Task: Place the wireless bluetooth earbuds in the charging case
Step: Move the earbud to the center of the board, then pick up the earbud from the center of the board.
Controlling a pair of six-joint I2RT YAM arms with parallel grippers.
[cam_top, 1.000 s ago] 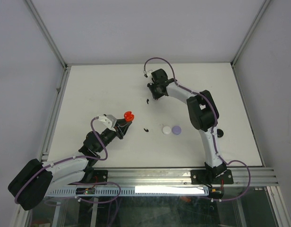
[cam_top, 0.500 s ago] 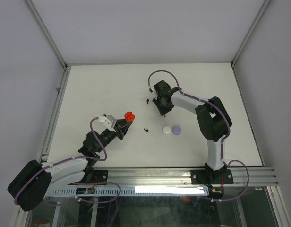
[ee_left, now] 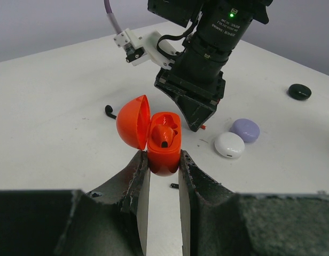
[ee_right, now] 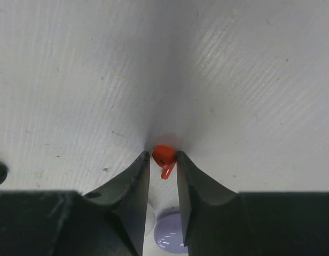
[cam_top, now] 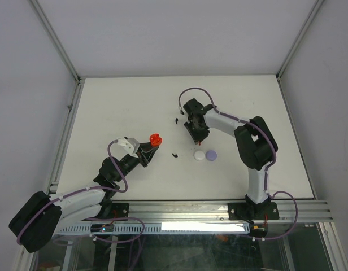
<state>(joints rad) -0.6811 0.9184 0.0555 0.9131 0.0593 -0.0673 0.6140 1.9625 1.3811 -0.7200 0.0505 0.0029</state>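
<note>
My left gripper (ee_left: 163,161) is shut on an open red charging case (ee_left: 163,152), lid (ee_left: 131,122) swung left, held above the table; one red earbud (ee_left: 164,136) sits inside. The case also shows in the top view (cam_top: 155,138). My right gripper (ee_right: 163,160) points down at the table, its jaws closed in on a second red earbud (ee_right: 163,154) that touches the table. In the top view the right gripper (cam_top: 199,141) is just beyond the white and lilac cases.
A shut white case (cam_top: 199,154) and a shut lilac case (cam_top: 211,154) lie side by side mid-table. Black earbuds lie loose near the cases (cam_top: 174,154) and farther back (cam_top: 178,119). A black case (ee_left: 299,91) lies to the right.
My right arm has swung from the far middle of the table toward the cases and come to the red earbud. My left gripper has stayed still with the case.
</note>
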